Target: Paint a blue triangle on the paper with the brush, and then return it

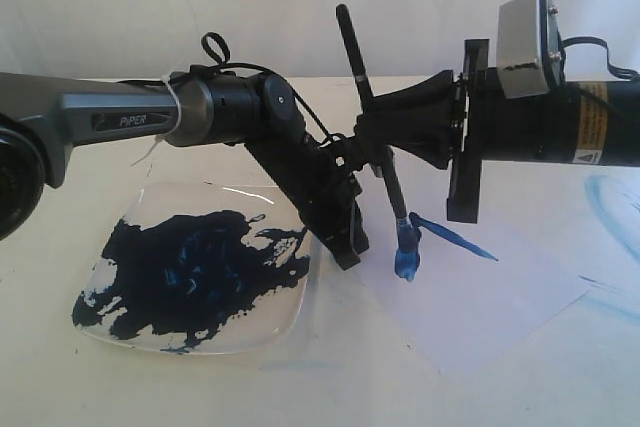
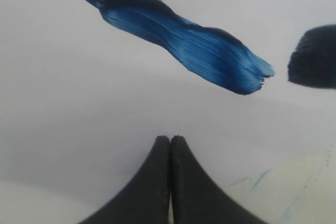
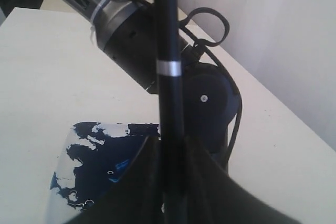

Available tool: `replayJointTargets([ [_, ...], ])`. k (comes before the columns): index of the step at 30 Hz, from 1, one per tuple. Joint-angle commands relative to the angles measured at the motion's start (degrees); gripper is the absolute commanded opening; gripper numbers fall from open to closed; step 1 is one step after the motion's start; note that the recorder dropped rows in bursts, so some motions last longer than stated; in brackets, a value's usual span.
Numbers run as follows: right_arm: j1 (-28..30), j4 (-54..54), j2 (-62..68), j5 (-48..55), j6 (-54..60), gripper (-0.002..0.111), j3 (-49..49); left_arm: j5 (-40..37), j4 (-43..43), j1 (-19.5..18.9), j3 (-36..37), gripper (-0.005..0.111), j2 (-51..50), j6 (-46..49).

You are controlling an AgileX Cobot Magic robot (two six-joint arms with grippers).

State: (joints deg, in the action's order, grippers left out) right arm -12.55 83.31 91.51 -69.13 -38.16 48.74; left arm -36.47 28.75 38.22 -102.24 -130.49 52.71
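Paper (image 1: 500, 312): white sheet flat on the table (image 1: 60, 387), nearest to the exterior camera, pressed down at its plate-side edge by the left gripper.
Plate (image 1: 292, 315): just beside the paper, smeared with dark blue paint.
Blue triangle: not yet formed; only two strokes on the paper, meeting at a corner, near the edge toward the plate.
Brush (image 1: 357, 67): tilted over the paper, blue tip (image 1: 406, 259) at the end of one stroke; contact with the paper not clear.
Risk: sliding or wrinkling of the paper under drag of the bristles; turning of the thin shaft between the jaws under pressure; knock against the left gripper, just beside the tip; thin, dry lines from too little paint.
Left gripper (image 2: 170, 148): pressing on the paper beside the strokes, fingers pressed together, holding nothing.
Right gripper (image 1: 373, 137): over the paper, closed firmly on the brush shaft.
Pale blue smear (image 1: 608, 202): beyond the paper, on its far side.
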Motion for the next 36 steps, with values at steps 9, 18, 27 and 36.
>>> replayJointTargets([
  [9,0.1,-4.9,0.0,-0.8,-5.5,0.000,-0.3,-0.8,0.7,0.2,-0.1,0.000,-0.2,-0.3],
  [18,4.0,-10.5,0.0,-0.8,-9.2,0.000,-3.5,-0.8,0.7,0.2,-0.1,0.000,-0.2,-0.3],
  [27,7.0,-10.2,-0.6,-0.8,-7.0,0.000,-6.2,-0.4,0.7,0.2,-0.1,0.000,-0.2,-0.3],
  [36,4.5,-11.6,2.1,-0.8,-1.7,0.000,-6.1,-0.4,0.7,0.2,-0.1,0.000,-0.2,-0.3],
])
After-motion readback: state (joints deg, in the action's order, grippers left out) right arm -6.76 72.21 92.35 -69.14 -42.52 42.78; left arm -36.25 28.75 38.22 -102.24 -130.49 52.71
